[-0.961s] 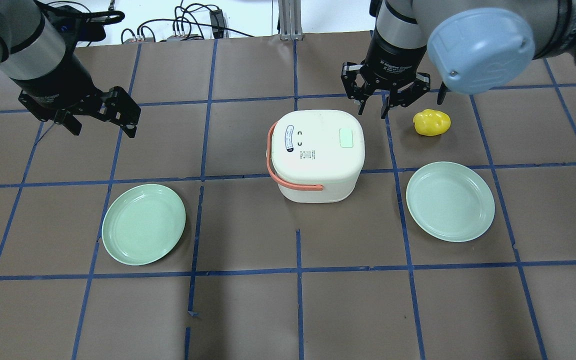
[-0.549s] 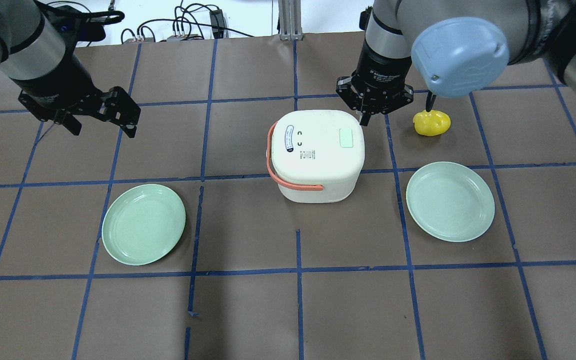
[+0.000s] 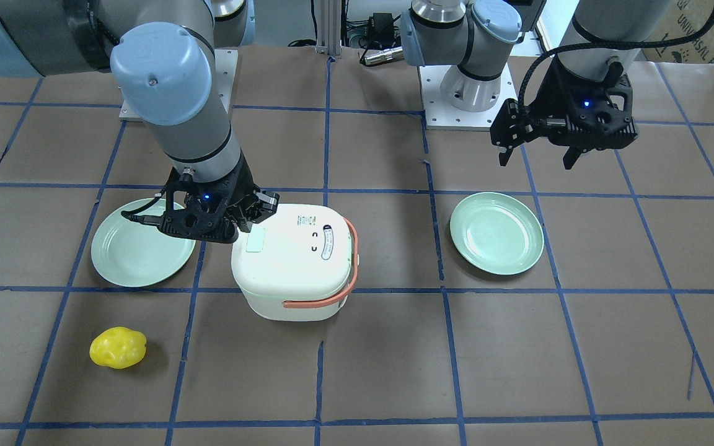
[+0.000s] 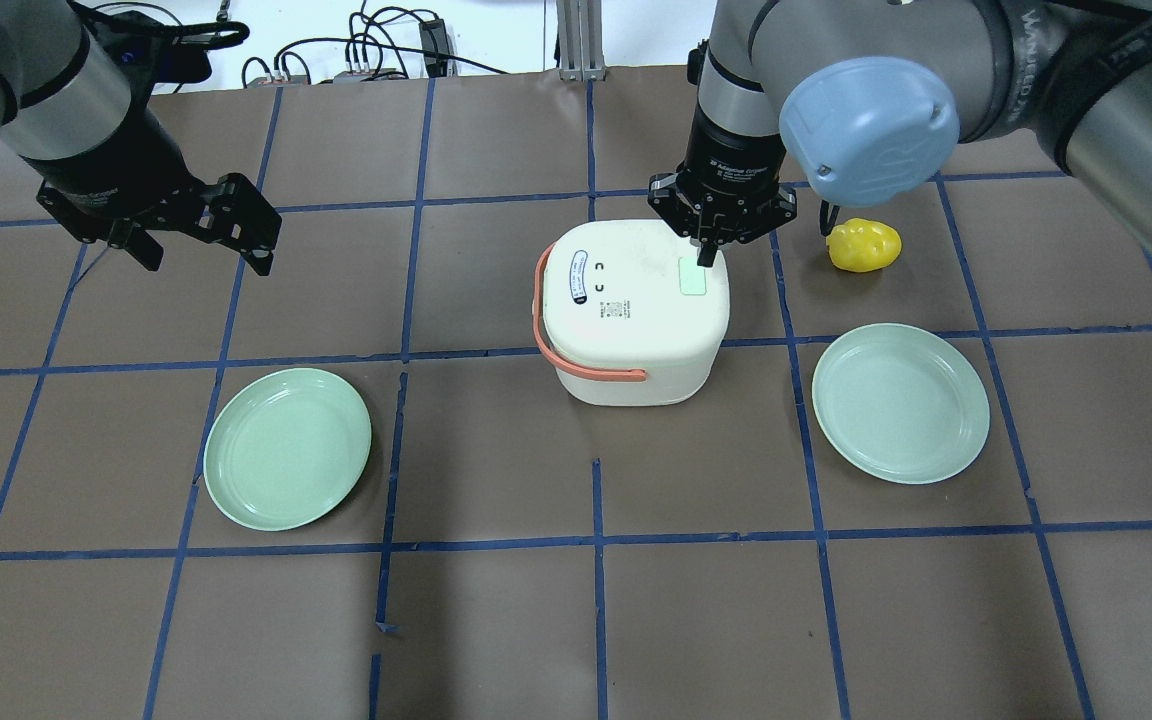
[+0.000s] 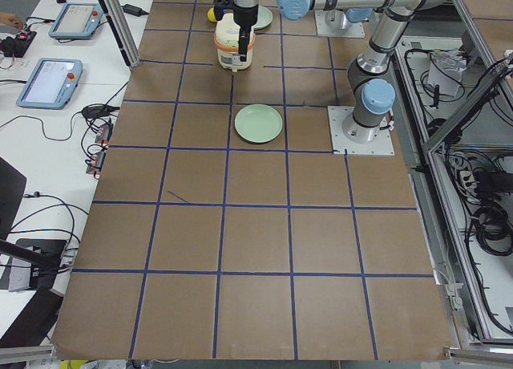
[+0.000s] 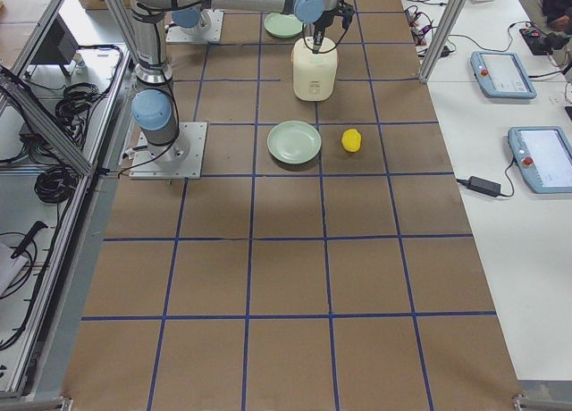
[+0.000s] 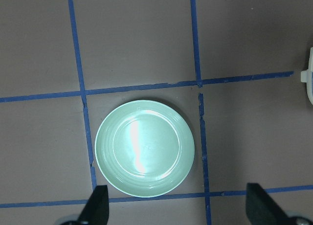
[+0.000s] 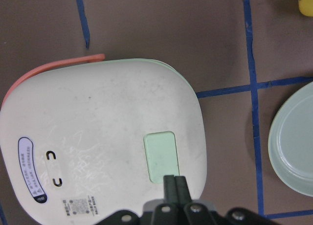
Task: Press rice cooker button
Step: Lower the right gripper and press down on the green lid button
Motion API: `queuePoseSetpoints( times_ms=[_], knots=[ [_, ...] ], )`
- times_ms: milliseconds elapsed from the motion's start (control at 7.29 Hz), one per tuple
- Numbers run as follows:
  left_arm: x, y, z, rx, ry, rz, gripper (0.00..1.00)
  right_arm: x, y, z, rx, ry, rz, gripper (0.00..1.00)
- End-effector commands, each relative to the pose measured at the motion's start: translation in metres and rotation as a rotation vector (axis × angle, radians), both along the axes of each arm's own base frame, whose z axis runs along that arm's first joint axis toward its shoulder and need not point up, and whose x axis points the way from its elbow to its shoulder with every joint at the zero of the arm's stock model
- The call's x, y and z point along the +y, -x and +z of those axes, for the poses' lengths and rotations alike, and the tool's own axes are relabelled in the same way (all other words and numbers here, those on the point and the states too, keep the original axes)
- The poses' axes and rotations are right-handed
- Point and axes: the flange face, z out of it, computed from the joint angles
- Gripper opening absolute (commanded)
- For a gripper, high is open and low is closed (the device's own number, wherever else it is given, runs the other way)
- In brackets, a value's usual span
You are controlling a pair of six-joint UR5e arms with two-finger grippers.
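A white rice cooker [image 4: 626, 310] with an orange handle stands mid-table, also in the front-facing view [image 3: 295, 266]. Its pale green button [image 4: 693, 277] sits on the lid's right side. My right gripper [image 4: 705, 255] is shut, fingers together and pointing down over the button's far edge. The right wrist view shows the closed fingertips [image 8: 174, 182] at the edge of the button [image 8: 160, 155]; I cannot tell if they touch it. My left gripper [image 4: 206, 258] is open and empty, hovering at the far left, above a green plate [image 7: 145, 147].
Green plates lie left [image 4: 288, 447] and right [image 4: 901, 402] of the cooker. A yellow lumpy object [image 4: 864, 245] lies on the table just right of my right gripper. Blue tape lines grid the brown table.
My right gripper has shut its fingers and moved left from beside the yellow object to over the cooker lid's button. The left arm has not moved.
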Motion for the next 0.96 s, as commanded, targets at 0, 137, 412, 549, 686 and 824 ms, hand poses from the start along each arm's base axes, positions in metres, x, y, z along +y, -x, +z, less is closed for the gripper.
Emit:
queuePoseSetpoints(
  times_ms=[0, 137, 412, 549, 686, 824],
  knots=[
    [0.0, 0.0, 0.0, 0.0, 0.0, 0.0, 1.0, -0.008, -0.002, -0.008, -0.002, 0.011, 0.002, 0.1],
    [0.0, 0.0, 0.0, 0.0, 0.0, 0.0, 1.0, -0.008, -0.002, -0.01, 0.0, 0.009, 0.003, 0.1],
    [0.0, 0.0, 0.0, 0.0, 0.0, 0.0, 1.0, -0.013, -0.003, -0.029, 0.005, -0.022, 0.017, 0.1],
    [0.0, 0.0, 0.0, 0.0, 0.0, 0.0, 1.0, -0.015, -0.003, -0.034, 0.006, -0.031, 0.017, 0.1],
    [0.0, 0.0, 0.0, 0.0, 0.0, 0.0, 1.0, -0.015, -0.003, -0.035, 0.005, -0.033, 0.019, 0.1],
    [0.0, 0.0, 0.0, 0.0, 0.0, 0.0, 1.0, -0.015, -0.003, -0.035, 0.005, -0.033, 0.019, 0.1]
  ],
)
